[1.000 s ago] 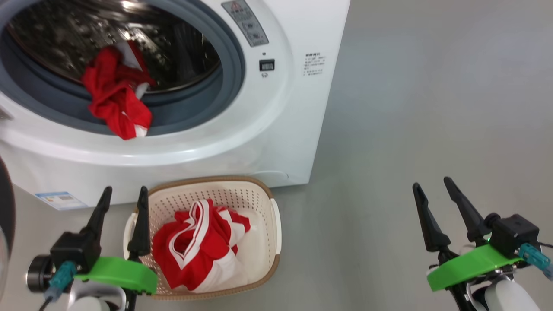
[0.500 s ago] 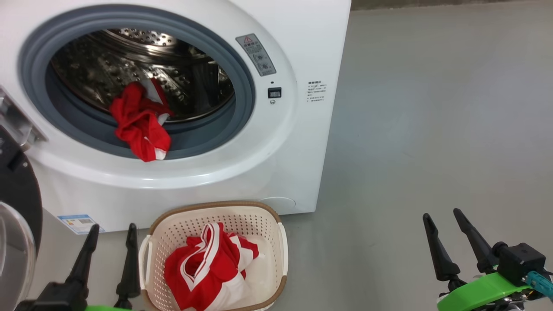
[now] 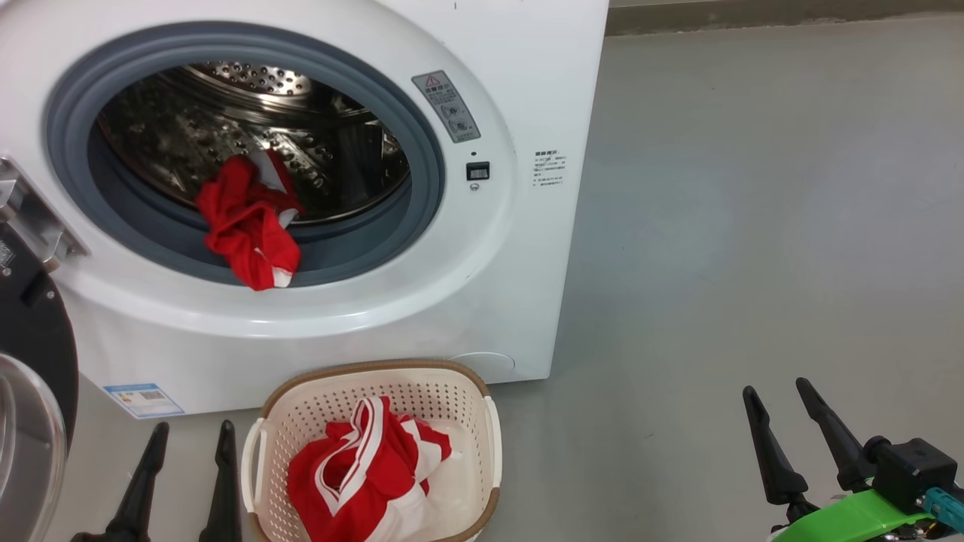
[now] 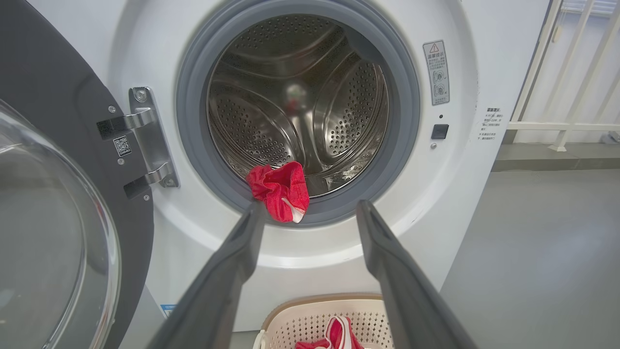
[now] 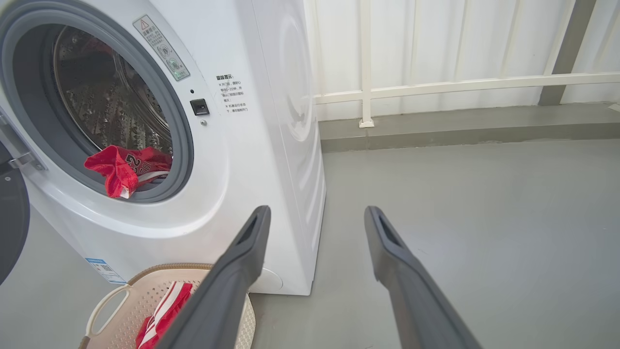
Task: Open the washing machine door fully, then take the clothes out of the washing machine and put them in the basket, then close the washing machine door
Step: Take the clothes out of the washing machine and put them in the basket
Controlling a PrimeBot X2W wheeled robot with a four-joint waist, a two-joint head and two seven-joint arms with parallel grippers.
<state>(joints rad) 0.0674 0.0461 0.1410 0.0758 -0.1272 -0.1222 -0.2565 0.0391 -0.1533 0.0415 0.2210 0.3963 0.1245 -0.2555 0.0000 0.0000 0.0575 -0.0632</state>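
A red garment point(image 3: 248, 226) lies bunched at 6 o'clock of the washer's point(image 3: 527, 75) round opening. It sits half in the drum point(image 3: 188, 128) and half draped over the grey gasket point(image 3: 361, 241), its long axis running from 12 to 6 down over the lip. The door point(image 3: 30, 339) stands swung wide at 9 o'clock. Below the garment, at 6 o'clock, the basket point(image 3: 376, 367) sits on the floor point(image 3: 753, 226) just beside the washer's front, with a second garment point(image 3: 361, 474) in it. The left claw point(image 3: 192, 436), jaws spread and empty, hovers just beside the basket at its 9 o'clock. In its wrist view the garment lies straight ahead at 12, nearer the left finger. The right claw point(image 3: 776, 391), also spread wide and holding nothing, hangs over bare floor well apart at 3 o'clock, with the garment off at 10 in its own view. The left arm looks the nearer and better lined up for the reach.
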